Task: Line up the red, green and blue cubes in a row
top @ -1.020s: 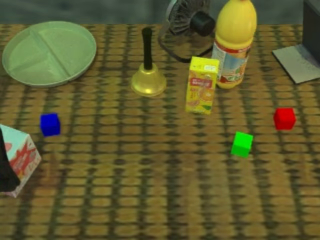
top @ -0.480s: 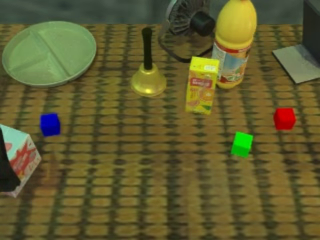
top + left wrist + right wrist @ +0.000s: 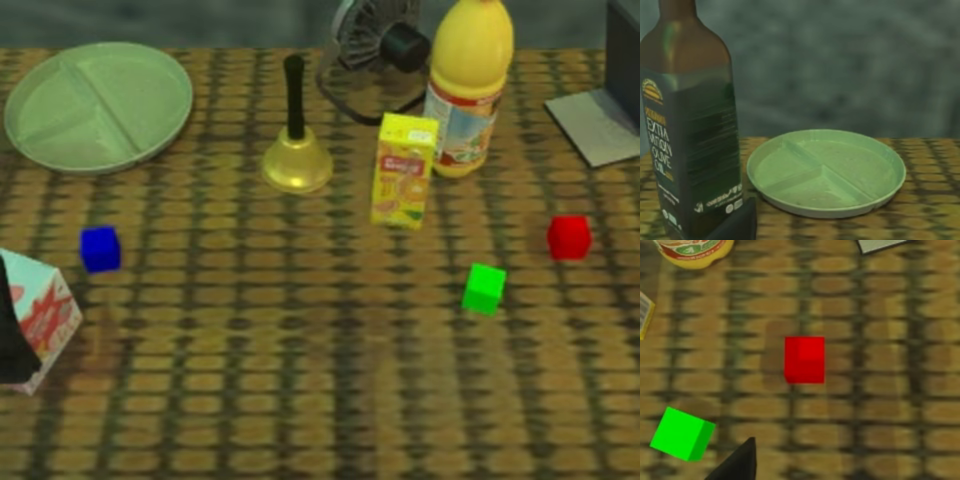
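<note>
Three small, plain cubes lie apart on the woven, basket-patterned table [image 3: 300,400]: one blue cube [image 3: 100,248] toward the left side, one green cube [image 3: 484,288] right of centre and turned slightly askew, and one red cube [image 3: 569,237] near the right edge, a little behind the green one. None touches another and they form no row. Behind them stand one glossy brass bell [image 3: 296,150] with a black handle, one boxy yellow juice carton [image 3: 404,170], one rounded yellow juice bottle [image 3: 467,85] and one dark fan [image 3: 375,40]. One smooth round green plate [image 3: 98,105], divided into three compartments, sits at the back left. In the left wrist view one dark glass oil bottle [image 3: 692,125] stands just beside that plate. Neither gripper shows its jaws clearly, so whether they are spread or pressed together cannot be told.
</note>
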You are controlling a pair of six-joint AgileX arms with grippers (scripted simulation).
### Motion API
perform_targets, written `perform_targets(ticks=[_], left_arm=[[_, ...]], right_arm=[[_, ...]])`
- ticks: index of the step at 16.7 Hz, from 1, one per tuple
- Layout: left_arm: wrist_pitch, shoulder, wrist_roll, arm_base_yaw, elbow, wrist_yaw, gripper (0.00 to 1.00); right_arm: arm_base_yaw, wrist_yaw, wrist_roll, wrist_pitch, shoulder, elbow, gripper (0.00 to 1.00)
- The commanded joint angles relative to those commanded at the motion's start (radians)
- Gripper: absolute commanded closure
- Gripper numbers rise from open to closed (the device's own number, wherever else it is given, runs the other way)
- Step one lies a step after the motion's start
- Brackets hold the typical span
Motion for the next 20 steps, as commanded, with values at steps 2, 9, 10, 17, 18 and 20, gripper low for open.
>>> perform_targets(ticks=[2,9,10,17,18,20], left_arm=[[0.000,0.000,0.000,0.000,0.000,0.000,0.00],[0.000,0.000,0.000,0.000,0.000,0.000,0.00],[0.000,0.000,0.000,0.000,0.000,0.000,0.00],[0.000,0.000,0.000,0.000,0.000,0.000,0.00],[0.000,0.000,0.000,0.000,0.000,0.000,0.00],[0.000,0.000,0.000,0.000,0.000,0.000,0.00]], right_arm=[[0.014,0.001,0.013,-0.113,0.226,0.161,0.00],[0.056,0.002,0.053,-0.413,0.791,0.631,0.00],[0.060,0.002,0.057,-0.439,0.843,0.681,0.00],[0.070,0.001,0.066,-0.499,0.972,0.807,0.00],[0.070,0.001,0.066,-0.499,0.972,0.807,0.00],[0.064,0.001,0.065,-0.493,0.971,0.801,0.00]])
